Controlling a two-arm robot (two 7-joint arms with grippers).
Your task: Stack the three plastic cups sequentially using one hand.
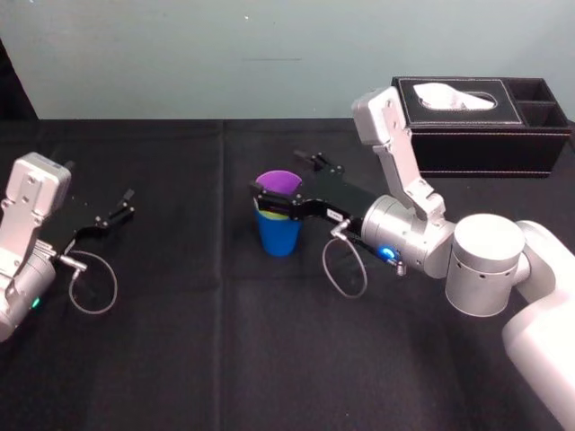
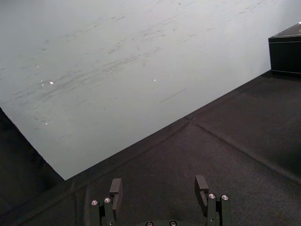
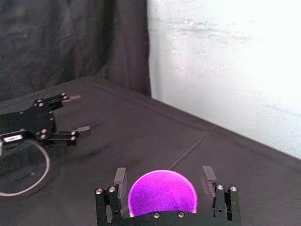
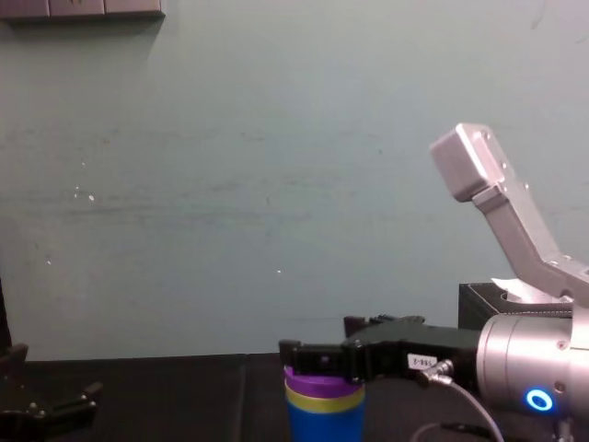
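My right claw (image 1: 278,174) straddles the purple cup (image 4: 317,379), spread clear of it since it's nested in the yellow-green cup (image 4: 322,398) atop the blue cup (image 4: 324,424) mid-table, while my left claw (image 1: 128,203) idles unclenched, far left.

The table (image 1: 225,377) is covered with a black cloth (image 1: 171,180) showing straight seams, and runs back to a pale wall (image 1: 180,54). A blue cup (image 1: 278,238) stands upright directly on the cloth near the middle, forming the bottom of a nested stack. A black tissue box (image 1: 481,139) sits at the far right rear, well apart from the cup.
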